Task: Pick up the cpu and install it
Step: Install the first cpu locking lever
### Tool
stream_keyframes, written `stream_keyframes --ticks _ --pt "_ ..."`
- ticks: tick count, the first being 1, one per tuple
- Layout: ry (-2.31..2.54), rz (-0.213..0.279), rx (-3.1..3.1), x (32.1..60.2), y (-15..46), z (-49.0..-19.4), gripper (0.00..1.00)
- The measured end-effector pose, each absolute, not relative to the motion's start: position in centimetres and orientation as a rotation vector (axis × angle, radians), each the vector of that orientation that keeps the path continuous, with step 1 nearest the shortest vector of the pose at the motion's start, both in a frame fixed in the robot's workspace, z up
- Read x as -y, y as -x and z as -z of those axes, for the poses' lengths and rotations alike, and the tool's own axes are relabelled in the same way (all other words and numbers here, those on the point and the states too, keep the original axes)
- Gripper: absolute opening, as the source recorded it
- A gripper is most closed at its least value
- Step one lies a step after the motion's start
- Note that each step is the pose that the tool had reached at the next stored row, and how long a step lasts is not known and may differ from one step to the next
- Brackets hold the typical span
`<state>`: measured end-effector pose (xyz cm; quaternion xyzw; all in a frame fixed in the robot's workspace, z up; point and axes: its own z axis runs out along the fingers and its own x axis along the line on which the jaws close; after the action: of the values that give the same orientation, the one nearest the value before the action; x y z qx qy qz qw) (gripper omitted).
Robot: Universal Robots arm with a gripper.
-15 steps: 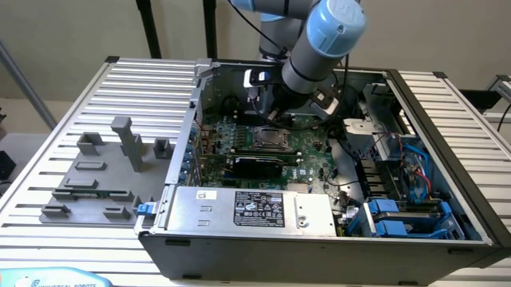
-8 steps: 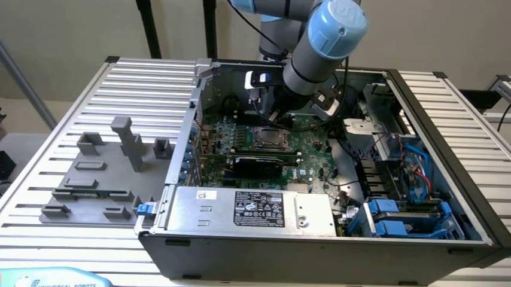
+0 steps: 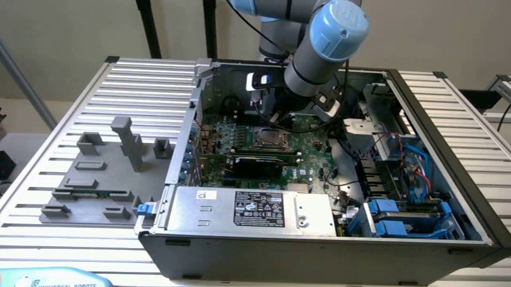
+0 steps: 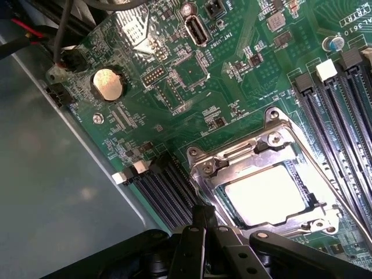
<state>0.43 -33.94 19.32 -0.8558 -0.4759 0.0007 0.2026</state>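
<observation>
The robot's black claw (image 4: 203, 224) is closed, its two fingers pressed together and holding nothing. In the wrist view its tip hangs just above one edge of the metal socket frame (image 4: 232, 160) on the green motherboard (image 4: 174, 75). The cpu (image 4: 266, 195) lies flat inside that frame, its pale silver top facing up and ringed by the frame's metal rim. Whether the claw touches the frame cannot be told.

Dark memory slots (image 4: 163, 189) run alongside the socket on one side, and another bank of memory slots (image 4: 337, 99) runs along the opposite side. A round silver coin battery (image 4: 108, 85) sits farther off on the motherboard, near the board's edge and the grey wall of the case.

In the exterior view the motherboard sits in the floor of an open computer case (image 3: 447, 149), which lies on its side on a ribbed metal worktop (image 3: 56, 149). The socket frame with the cpu (image 3: 267, 137) is near the middle of the board. A silver power supply (image 3: 248, 209) fills the case's near edge, and blue drive bays (image 3: 399, 218) sit toward the near corner at the exterior view's right.

The arm (image 3: 324, 42), grey with pale blue joint caps, reaches down from the far edge of the case, its wrist pointing steeply into the case over the socket.

Grey plastic fixture blocks (image 3: 108, 167) stand on the worktop beside the case, at the exterior view's left.
</observation>
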Motion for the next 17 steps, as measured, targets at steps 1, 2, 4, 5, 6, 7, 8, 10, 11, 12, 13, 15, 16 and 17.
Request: stream_keyframes --ticks 1,2,4,5,6,7,8,10,11,12,13,15,16,17 --pt "2.388 -0.003 1.33 33.95 -0.44 -19.29 0.11" --pt "2.387 -0.003 1.332 33.97 -0.45 -19.27 0.11" --pt "2.385 -0.004 1.336 34.01 -0.46 -19.22 0.11" --pt "2.383 -0.004 1.338 34.03 -0.47 -19.21 0.11" --pt "2.382 -0.005 1.34 34.06 -0.47 -19.19 0.11" --pt "2.382 -0.005 1.342 34.09 -0.47 -19.17 0.11" --pt "2.381 -0.006 1.344 34.12 -0.47 -19.15 0.11" --pt "2.379 -0.007 1.348 34.14 -0.48 -19.11 0.11" --pt "2.377 -0.007 1.35 34.14 -0.49 -19.07 0.11" --pt "2.376 -0.007 1.352 34.14 -0.51 -19.04 0.11" --pt "2.375 -0.008 1.355 34.14 -0.54 -19.0 0.11" --pt "2.372 -0.008 1.36 34.14 -0.61 -18.92 0.11" --pt "2.371 -0.009 1.362 34.14 -0.67 -18.89 0.11" --pt "2.369 -0.009 1.365 34.14 -0.73 -18.86 0.11"
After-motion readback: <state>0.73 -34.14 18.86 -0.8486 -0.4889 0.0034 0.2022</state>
